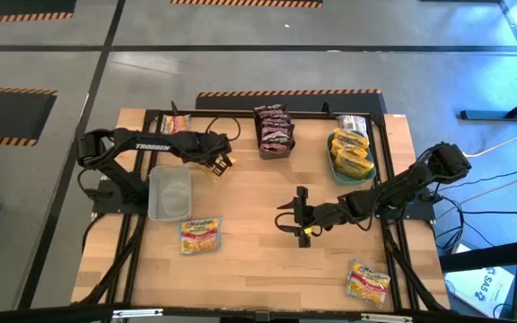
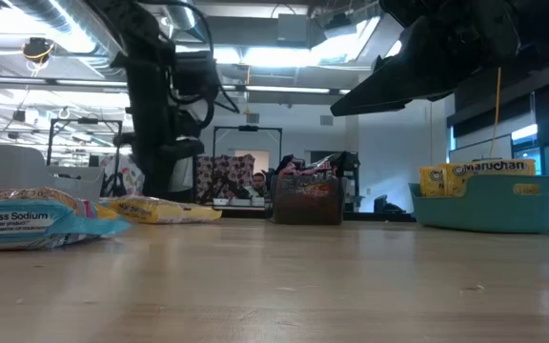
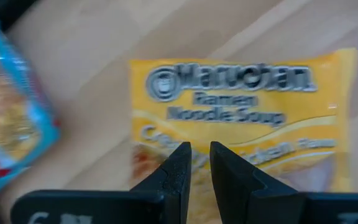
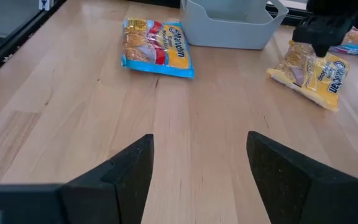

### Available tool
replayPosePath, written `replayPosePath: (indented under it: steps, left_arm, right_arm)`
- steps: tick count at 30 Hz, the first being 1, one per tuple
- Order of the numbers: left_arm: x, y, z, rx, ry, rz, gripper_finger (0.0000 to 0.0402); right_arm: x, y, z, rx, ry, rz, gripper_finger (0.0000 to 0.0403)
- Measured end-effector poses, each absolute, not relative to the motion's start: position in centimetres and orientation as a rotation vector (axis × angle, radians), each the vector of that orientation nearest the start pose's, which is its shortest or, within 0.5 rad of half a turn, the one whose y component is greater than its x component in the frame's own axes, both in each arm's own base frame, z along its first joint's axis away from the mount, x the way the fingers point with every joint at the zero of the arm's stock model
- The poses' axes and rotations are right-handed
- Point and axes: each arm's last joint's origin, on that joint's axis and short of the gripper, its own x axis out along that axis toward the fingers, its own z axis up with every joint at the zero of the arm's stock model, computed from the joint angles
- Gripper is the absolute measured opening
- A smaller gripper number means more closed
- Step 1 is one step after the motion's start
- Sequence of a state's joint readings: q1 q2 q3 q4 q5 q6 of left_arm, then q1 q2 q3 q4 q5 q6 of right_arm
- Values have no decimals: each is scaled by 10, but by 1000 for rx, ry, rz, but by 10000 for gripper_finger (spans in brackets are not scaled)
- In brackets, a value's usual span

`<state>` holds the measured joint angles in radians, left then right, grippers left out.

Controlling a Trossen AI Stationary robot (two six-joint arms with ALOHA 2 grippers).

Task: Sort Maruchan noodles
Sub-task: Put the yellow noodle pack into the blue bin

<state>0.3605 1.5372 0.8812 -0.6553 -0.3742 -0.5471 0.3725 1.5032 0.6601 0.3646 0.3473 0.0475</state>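
Okay, near edge first: one yellow-and-red packet point(image 1: 368, 281) lies flat at the right near corner of the tabletop point(image 1: 258, 269), well apart from everything else. Further in on the left, a blue-edged packet point(image 1: 200, 235) lies flat, face up, just in front of the clear bin point(image 1: 170, 191), close to it but not touching

Mid-table, the right gripper point(image 1: 283, 218) hangs above bare wood, jaws wide apart, nothing between them, pointing toward the left side

Beyond the clear bin's far right corner, the left gripper point(image 1: 223, 163) sits right over a yellow packet point(image 3: 241, 106) that lies on the wood. Jaws only a slit apart, nothing seen between them; contact with the packet can't be judged

Far side: brown bin point(image 1: 274, 148) at centre, stuffed with dark red packets point(image 1: 273, 124) standing on edge. Teal bin point(image 1: 335, 166) to its right holds yellow packets point(image 1: 352, 152), with one silver-white packet point(image 1: 354, 123) at its far end. One more packet point(image 1: 176, 123) lies at the far left edge, partly behind the left arm
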Motion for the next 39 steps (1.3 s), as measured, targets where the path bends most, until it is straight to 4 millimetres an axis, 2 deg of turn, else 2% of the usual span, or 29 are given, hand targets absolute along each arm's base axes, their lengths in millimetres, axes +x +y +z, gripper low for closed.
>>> replayPosePath:
  steps: [5, 14, 32, 39]
  left_arm:
    - [249, 100, 166, -450, 1092, 908, 55]
    - [260, 90, 151, -402, 1123, 899, 55]
    - [292, 4, 156, -392, 988, 557, 55]
    - [313, -19, 141, -364, 910, 422, 55]
  right_arm:
    - [278, 98, 180, -123, 447, 9, 238]
    - [278, 98, 180, -123, 445, 6, 238]
    - [278, 98, 180, -124, 446, 7, 238]
    - [278, 98, 180, -123, 446, 7, 238]
